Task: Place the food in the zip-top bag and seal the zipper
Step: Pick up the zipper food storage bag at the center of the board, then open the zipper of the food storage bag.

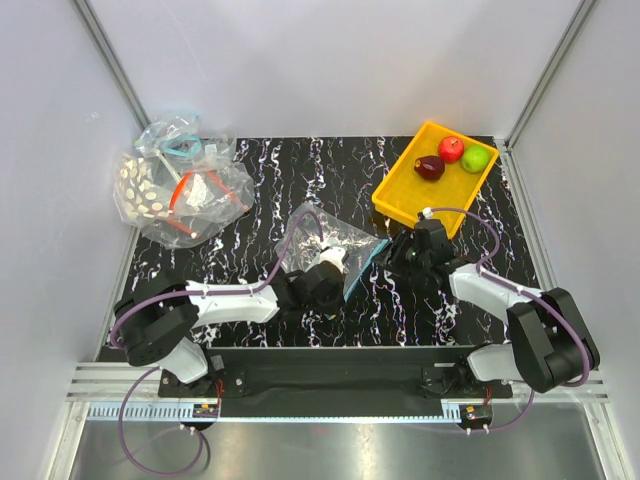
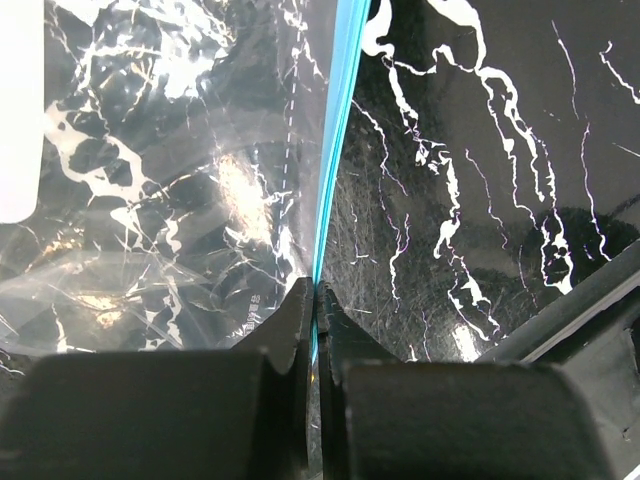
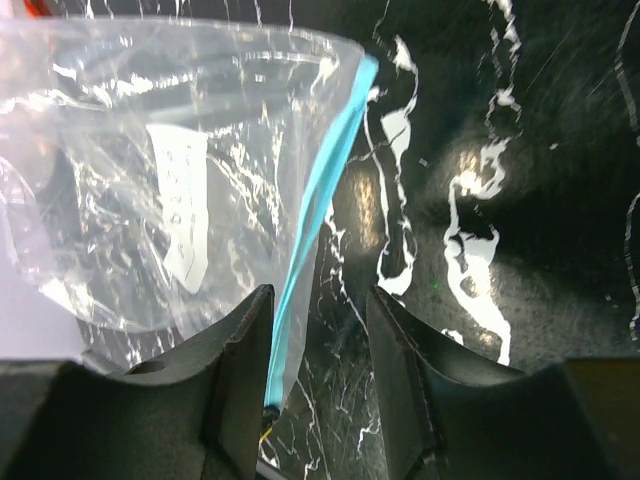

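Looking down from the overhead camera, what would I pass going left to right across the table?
heap of spare clear bags → zip-top bag → then, in the yellow tray: maroon fruit → red fruit → green fruit

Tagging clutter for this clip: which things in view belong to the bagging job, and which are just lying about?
In the job: zip-top bag; its teal zipper, pinched in the left claw; red fruit, green fruit and maroon fruit, all in the yellow tray.
Lying about: heap of other clear bags at far left, including a white-dotted bag.
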Robot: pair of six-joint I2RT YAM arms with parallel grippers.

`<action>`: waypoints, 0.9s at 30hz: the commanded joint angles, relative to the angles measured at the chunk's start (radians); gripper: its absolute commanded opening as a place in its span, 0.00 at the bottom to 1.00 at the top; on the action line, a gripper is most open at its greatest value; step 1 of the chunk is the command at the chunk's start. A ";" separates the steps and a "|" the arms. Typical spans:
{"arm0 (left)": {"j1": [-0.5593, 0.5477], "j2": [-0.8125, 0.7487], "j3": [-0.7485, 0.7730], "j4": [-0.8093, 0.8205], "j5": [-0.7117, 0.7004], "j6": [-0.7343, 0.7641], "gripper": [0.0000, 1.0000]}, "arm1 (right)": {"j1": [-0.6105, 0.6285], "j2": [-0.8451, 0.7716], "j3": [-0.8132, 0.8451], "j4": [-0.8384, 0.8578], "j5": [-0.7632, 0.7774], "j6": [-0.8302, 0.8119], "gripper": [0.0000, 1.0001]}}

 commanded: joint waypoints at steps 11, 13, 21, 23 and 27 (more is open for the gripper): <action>-0.008 -0.038 -0.030 0.072 -0.024 -0.023 0.00 | 0.009 0.067 0.096 -0.044 0.152 -0.033 0.43; -0.008 -0.045 -0.035 0.074 -0.024 -0.025 0.00 | 0.007 0.075 0.096 -0.044 0.157 -0.037 0.41; -0.008 -0.062 -0.050 0.083 -0.020 -0.029 0.00 | 0.007 0.110 0.109 -0.026 0.167 -0.037 0.41; -0.008 -0.070 -0.055 0.086 -0.018 -0.029 0.00 | 0.009 0.118 0.113 -0.019 0.167 -0.035 0.41; -0.008 -0.076 -0.063 0.086 -0.017 -0.033 0.00 | 0.007 0.124 0.122 -0.012 0.160 -0.035 0.41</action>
